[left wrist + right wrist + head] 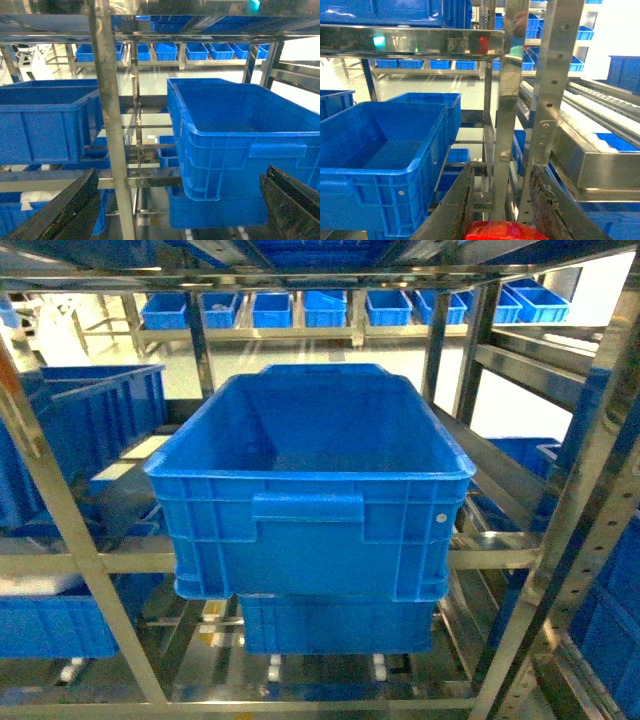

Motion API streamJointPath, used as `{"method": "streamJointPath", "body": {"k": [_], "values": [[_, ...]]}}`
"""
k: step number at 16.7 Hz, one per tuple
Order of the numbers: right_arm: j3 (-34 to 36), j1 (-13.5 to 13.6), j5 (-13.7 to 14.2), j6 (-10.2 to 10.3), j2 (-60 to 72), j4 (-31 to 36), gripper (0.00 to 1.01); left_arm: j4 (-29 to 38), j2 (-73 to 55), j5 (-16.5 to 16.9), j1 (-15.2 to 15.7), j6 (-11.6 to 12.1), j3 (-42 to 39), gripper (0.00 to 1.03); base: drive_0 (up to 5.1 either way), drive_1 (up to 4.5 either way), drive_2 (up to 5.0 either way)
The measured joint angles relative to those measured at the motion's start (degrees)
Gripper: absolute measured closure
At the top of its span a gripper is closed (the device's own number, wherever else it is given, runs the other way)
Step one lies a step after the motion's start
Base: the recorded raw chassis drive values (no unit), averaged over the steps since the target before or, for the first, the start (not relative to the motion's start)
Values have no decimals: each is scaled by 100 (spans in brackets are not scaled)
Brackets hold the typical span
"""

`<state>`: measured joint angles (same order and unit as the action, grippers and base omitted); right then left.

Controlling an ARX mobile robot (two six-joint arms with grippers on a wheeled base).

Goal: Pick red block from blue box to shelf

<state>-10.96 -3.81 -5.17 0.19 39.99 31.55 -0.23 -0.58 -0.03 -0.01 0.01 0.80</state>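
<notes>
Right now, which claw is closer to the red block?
Right. The red block sits between the right claw fingers at the frame's bottom. The left claw is open, showing no block.

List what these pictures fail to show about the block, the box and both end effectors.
- Red block: right wrist view, the bottom edge cuts it off; only a sliver shows between the fingers of the right end effector, stud unseen.
- Blue box: both wrist views, the side edge cuts it off.
- Both end effectors: outside the head view.
- Left end effector: left wrist view, open, body cut off by the bottom edge.
</notes>
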Motion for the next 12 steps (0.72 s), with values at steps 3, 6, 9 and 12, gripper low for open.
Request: {"method": "streamJointPath", "body": {"k": [3, 6, 9, 12], "values": [[0, -2, 2, 0, -2, -2, 74, -2, 0, 9, -7, 0, 0, 5, -82, -82, -82], [0, 0, 0, 0, -2, 0, 74, 0, 0, 2, -7, 0, 0, 5, -19, -19, -19], [0, 0, 0, 0, -2, 2, 74, 0, 0, 0, -4, 0, 0, 5, 0, 0, 0], [0, 0, 0, 0, -2, -2, 74, 0, 0, 2, -4, 0, 0, 5, 0, 0, 0]]}}
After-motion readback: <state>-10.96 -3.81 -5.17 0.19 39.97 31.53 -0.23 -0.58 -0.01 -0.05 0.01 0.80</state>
